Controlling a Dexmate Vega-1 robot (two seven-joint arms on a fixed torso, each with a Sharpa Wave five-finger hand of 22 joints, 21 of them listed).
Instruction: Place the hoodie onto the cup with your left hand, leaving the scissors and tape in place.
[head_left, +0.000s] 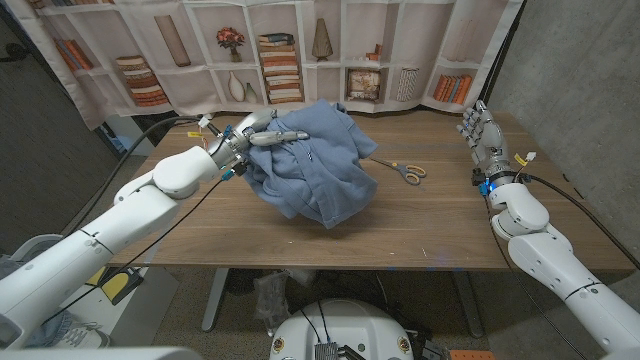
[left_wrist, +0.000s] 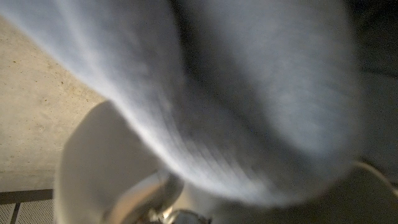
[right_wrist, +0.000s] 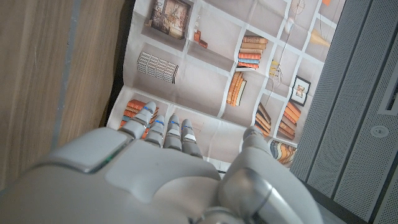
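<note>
Gripping a bunched blue hoodie (head_left: 315, 165), the left hand (head_left: 262, 136) holds it at the middle of the wooden table (head_left: 430, 225). Scissors (head_left: 405, 171) lie just right of the cloth. The left wrist view gives blurred fabric up close. Well apart, the right hand (head_left: 483, 132) stands empty, fingers (right_wrist: 168, 130) loosely straight, toward a bookshelf backdrop (right_wrist: 249, 56).
</note>
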